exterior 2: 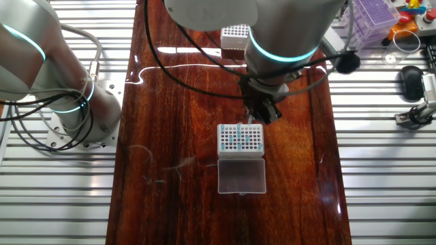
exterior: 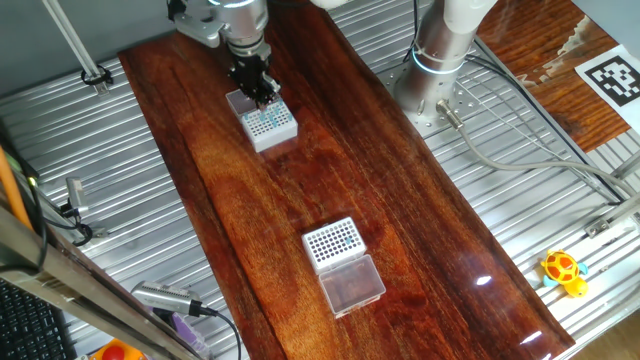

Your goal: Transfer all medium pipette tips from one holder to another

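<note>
A white rack [exterior: 270,124] [exterior 2: 240,138] holds several teal medium pipette tips [exterior: 266,122] [exterior 2: 238,141] in its grid. In the other fixed view its clear lid [exterior 2: 241,177] lies open just in front of it. My gripper [exterior: 264,97] [exterior 2: 261,116] hangs directly over this rack's edge, its black fingers close together and well above the top. Whether a tip sits between them is too small to tell. A second white rack [exterior: 333,241] [exterior 2: 235,34] stands farther along the wooden board, showing mostly dark holes, with its clear lid [exterior: 352,284] open beside it.
The racks rest on a dark wooden board [exterior: 400,200] laid over a ribbed metal table. The arm's base [exterior: 440,60] and cables are at one side. A yellow toy [exterior: 563,270], a marker tag [exterior: 610,78], a purple box [exterior 2: 375,17] and a mouse [exterior 2: 411,80] lie off the board.
</note>
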Controlling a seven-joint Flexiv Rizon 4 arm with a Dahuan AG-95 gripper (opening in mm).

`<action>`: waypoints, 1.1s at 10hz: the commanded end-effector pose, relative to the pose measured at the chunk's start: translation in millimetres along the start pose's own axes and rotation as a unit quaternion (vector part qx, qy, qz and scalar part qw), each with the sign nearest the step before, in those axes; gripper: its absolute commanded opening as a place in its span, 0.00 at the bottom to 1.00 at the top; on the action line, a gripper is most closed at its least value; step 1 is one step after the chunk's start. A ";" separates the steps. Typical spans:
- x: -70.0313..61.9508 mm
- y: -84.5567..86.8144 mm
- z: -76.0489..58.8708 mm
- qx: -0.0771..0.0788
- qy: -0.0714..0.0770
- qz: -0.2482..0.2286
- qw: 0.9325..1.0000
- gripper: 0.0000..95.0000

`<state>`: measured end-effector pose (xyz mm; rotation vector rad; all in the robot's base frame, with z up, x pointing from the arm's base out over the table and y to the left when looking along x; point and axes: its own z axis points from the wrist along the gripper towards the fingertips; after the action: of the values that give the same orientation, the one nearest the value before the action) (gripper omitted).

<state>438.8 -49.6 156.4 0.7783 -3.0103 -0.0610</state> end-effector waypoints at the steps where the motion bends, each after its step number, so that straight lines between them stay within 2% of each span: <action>1: -10.4 23.9 -1.3 0.001 0.000 0.021 1.000 0.00; 3: -26.4 56.0 -6.5 0.002 -0.001 0.047 0.999 0.00; 5: -43.6 91.8 -1.4 0.005 -0.007 0.082 0.997 0.00; 8: -59.8 126.6 11.4 0.010 -0.012 0.113 0.993 0.00; 11: -64.4 153.3 12.1 0.011 -0.015 0.131 0.991 0.00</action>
<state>421.8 117.4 149.2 0.3782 -3.1149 -0.0302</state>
